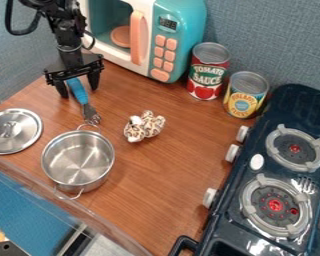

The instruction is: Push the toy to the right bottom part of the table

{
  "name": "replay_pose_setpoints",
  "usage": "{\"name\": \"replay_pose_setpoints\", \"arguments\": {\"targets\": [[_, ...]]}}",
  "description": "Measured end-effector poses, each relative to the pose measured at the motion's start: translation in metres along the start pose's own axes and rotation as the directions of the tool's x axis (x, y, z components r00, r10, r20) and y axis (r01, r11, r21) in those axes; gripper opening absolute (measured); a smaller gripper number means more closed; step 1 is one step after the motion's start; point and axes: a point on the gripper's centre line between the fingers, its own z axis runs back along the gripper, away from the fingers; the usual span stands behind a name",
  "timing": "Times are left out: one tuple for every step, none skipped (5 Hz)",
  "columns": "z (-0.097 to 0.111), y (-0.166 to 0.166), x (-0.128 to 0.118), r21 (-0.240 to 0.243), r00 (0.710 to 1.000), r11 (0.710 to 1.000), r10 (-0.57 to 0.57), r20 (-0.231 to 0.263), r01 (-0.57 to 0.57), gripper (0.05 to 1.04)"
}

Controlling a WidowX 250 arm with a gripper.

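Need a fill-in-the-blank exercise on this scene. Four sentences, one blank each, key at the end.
Of the toy and the fork, the jaws of the gripper are nearer the ____.
The fork's handle is ____.
Beside the microwave, the number of cans standing is ____.
Along the near edge of the stove, the number of white knobs showing is ____.

Missing words: fork; blue; two; three

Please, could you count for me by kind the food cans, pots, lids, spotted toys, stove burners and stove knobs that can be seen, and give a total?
Food cans: 2
Pot: 1
Lid: 1
Spotted toy: 1
Stove burners: 2
Stove knobs: 3
Total: 10
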Motion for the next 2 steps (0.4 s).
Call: {"name": "replay_pose_setpoints", "arguments": {"targets": [[-0.0020, -0.0001, -0.0014, 0.002, 1.000, 1.000, 0.001, -0.006, -0.001, 1.001], [0.0021, 0.0031, -0.0112, 0.000, 1.000, 1.000, -0.013, -0.016, 0.013, 1.001]]}}
